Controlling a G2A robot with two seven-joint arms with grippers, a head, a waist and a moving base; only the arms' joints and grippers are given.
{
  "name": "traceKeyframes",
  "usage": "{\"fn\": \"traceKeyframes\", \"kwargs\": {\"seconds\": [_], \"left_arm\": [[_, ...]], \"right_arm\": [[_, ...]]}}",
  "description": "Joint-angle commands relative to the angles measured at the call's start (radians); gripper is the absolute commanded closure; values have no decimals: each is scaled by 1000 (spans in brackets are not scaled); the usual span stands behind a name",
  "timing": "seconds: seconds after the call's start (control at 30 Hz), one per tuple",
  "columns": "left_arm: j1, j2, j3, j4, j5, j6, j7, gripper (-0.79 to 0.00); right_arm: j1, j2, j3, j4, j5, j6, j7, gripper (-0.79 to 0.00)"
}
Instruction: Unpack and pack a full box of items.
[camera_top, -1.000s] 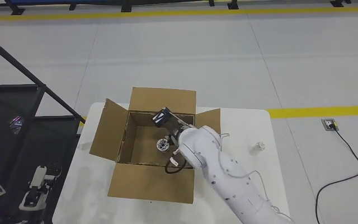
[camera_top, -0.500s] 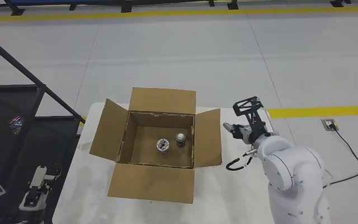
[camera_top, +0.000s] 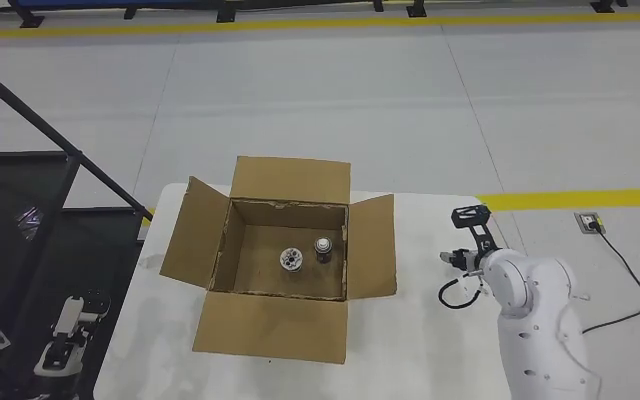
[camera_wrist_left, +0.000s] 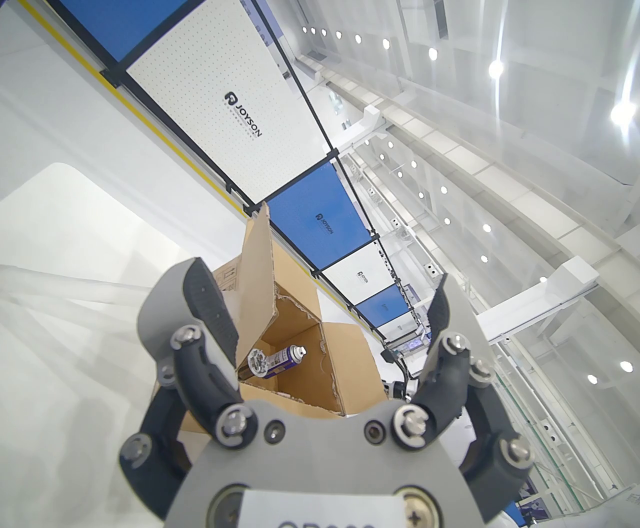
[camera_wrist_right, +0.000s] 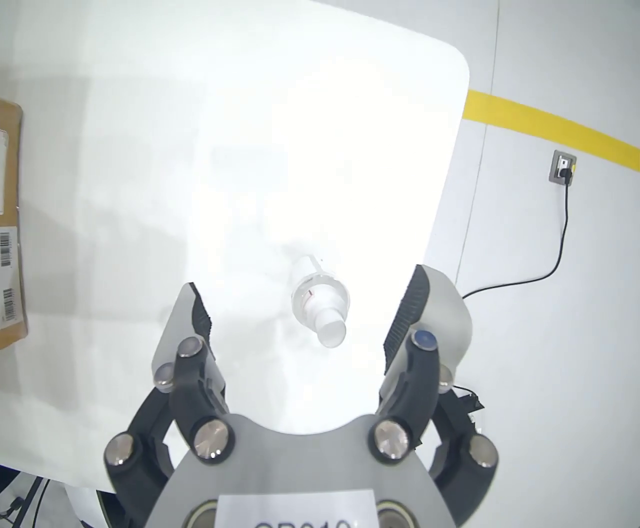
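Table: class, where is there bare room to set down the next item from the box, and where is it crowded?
Free: the table between the box and the bottle; also the near left corner, beside the box's front flap. Crowded: near the right edge, where the right gripper, open, hangs over the bottle.

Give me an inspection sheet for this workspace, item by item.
Surface: white table.
Job's things: open cardboard box holding a spray can and a round item; small clear bottle on the table outside the box.
Clutter: nothing seen.
Grippers: right gripper open above the bottle, not touching it; left gripper open, empty, facing the box.
Cables: black cable plugged into a floor outlet.
Surroundings: yellow floor line; black frame beside the table.
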Motion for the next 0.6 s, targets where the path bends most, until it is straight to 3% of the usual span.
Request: {"fn": "traceKeyframes", "kwargs": {"seconds": [0.0,0.07,0.3,0.33,0.37,0.4,0.57], "left_arm": [[0,0,0,0,0,0,0,-785],[0,0,0,0,0,0,0,-785],[0,0,0,0,0,0,0,-785],[0,0,0,0,0,0,0,-785],[0,0,0,0,0,0,0,-785],[0,0,0,0,0,0,0,-785],[0,0,0,0,0,0,0,-785]], "right_arm": [[7,3,2,17,2,5,7,-332],[14,7,2,35,-4,-2,15,-289],[52,18,-3,115,0,-2,29,-277],[56,19,-5,121,1,-4,29,-249],[59,21,-6,125,2,-2,28,-80],[60,22,-8,125,6,-3,26,0],[43,27,-10,46,38,-5,24,0]]}}
